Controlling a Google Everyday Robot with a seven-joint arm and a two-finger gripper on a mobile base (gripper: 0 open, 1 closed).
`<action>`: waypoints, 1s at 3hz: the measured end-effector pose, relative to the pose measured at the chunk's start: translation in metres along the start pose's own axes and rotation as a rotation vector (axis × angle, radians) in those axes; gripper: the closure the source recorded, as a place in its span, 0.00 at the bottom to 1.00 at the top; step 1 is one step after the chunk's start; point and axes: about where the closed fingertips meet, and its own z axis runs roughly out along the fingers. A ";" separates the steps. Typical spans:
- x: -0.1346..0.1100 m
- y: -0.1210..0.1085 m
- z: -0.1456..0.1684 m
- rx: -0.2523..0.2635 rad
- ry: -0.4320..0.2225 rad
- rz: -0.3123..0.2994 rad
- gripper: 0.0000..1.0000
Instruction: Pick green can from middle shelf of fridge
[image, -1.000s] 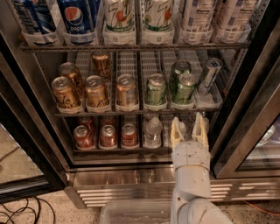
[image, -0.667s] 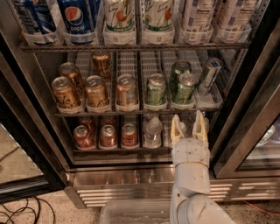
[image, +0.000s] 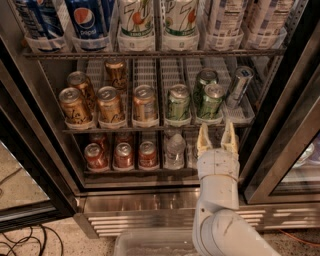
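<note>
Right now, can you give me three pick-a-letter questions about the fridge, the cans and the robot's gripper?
1. Where is the gripper?
A. High above the middle shelf.
B. Just below the middle shelf's front edge, towards the right.
C. Resting on top of the middle shelf, at the far left.

2. How many green cans stand on the middle shelf?
A. One.
B. Six.
C. Three.

3. How is the gripper?
A. Open and empty.
B. Shut on a green can.
C. Shut and empty.

Answers:
1 B: it points up right under the shelf's edge, beneath the right-hand green cans.
2 C: two stand in front and one behind.
3 A: it is spread apart with nothing in it.
</note>
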 end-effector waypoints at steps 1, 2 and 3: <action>0.002 -0.001 0.012 0.008 0.010 0.008 0.48; 0.005 -0.002 0.021 0.014 0.015 0.017 0.45; 0.004 -0.002 0.023 -0.024 0.020 0.002 0.31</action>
